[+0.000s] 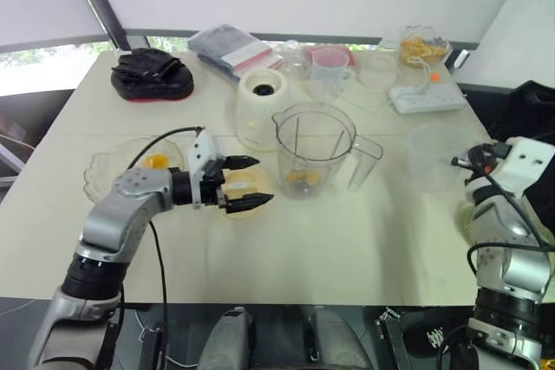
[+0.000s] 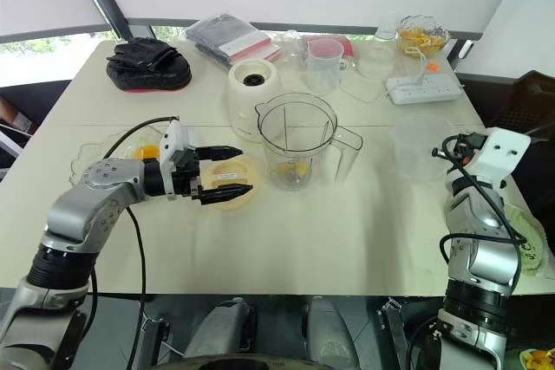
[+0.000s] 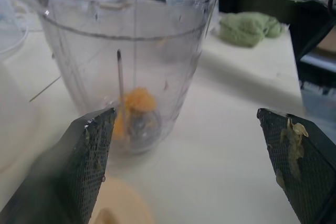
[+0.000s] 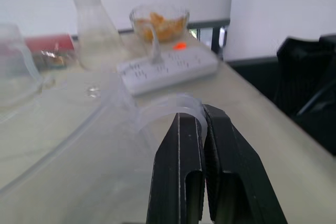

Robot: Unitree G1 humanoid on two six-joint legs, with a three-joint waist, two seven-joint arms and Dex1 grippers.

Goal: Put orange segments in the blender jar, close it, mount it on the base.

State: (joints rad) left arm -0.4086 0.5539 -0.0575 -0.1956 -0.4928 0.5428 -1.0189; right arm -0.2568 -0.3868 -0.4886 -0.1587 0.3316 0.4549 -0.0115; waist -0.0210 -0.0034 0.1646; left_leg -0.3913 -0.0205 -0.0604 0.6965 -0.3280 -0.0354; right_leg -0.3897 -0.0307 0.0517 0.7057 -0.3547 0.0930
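Centrally, the blender jar (image 1: pixel 312 149) is standing upright and uncovered on the counter (image 1: pixel 347 240), with orange segments (image 3: pixel 137 103) lying at its bottom around the blade. The white blender base (image 1: pixel 263 106) is sitting just behind the jar, toward my left, apart from it. I am holding my left end effector (image 1: pixel 260 181) with its two fingers spread wide, gripping nothing, just beside the jar on my left. It is hovering over a cream-coloured lid (image 2: pixel 227 172) that is lying flat on the counter. The pads (image 3: pixel 86 166) are carrying pale specks of residue. Farther to my left, a glass plate (image 1: pixel 108 171) is holding one more orange piece (image 1: pixel 156 160).

I am keeping my right end effector (image 4: pixel 202 114) near the counter's right edge, its fingers pressed together on the rim of a clear container. It is pointing toward a white power strip (image 1: pixel 425 97) and a glass bowl of orange pieces (image 1: pixel 422 45). A red-and-white packet (image 1: pixel 251 58) is lying at the back; its print is too small to read.
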